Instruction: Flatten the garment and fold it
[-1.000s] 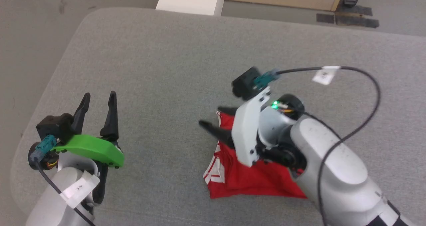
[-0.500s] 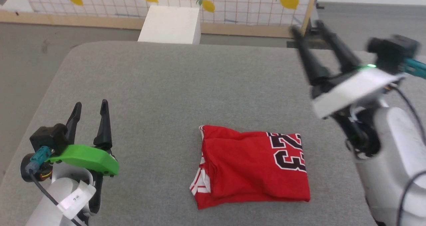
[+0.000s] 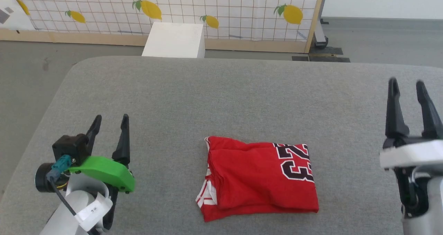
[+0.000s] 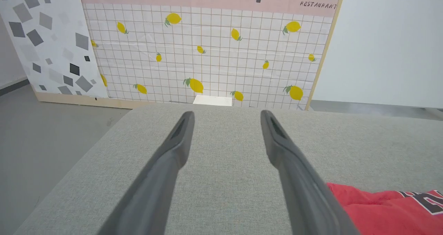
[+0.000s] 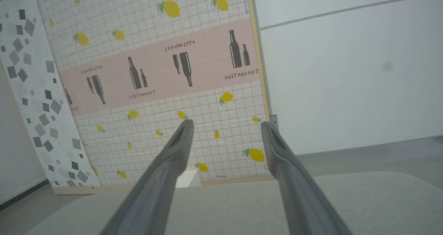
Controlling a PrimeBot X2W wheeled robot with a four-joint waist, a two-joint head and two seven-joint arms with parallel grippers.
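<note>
The garment (image 3: pixel 258 178) lies folded into a compact red rectangle on the grey table, with black "23" lettering on its right part and striped white trim at its lower left corner. Its red edge (image 4: pixel 387 207) shows at the bottom right of the left wrist view. My left gripper (image 3: pixel 110 121) is open to the left of the garment, apart from it, fingers pointing away. My right gripper (image 3: pixel 405 83) is open to the right of the garment, raised and holding nothing. Both wrist views show empty, spread grippers (image 4: pixel 226 114) (image 5: pixel 225 123).
The grey padded table (image 3: pixel 221 100) has rounded corners, and its left edge drops to the floor. A white box (image 3: pixel 173 40) stands behind its far edge. A lemon-patterned panel (image 3: pixel 193 6) closes the back.
My right gripper has lifted off the garment and swung out to the right, fingers now pointing away. The folded garment is uncovered. The head camera has tilted up.
</note>
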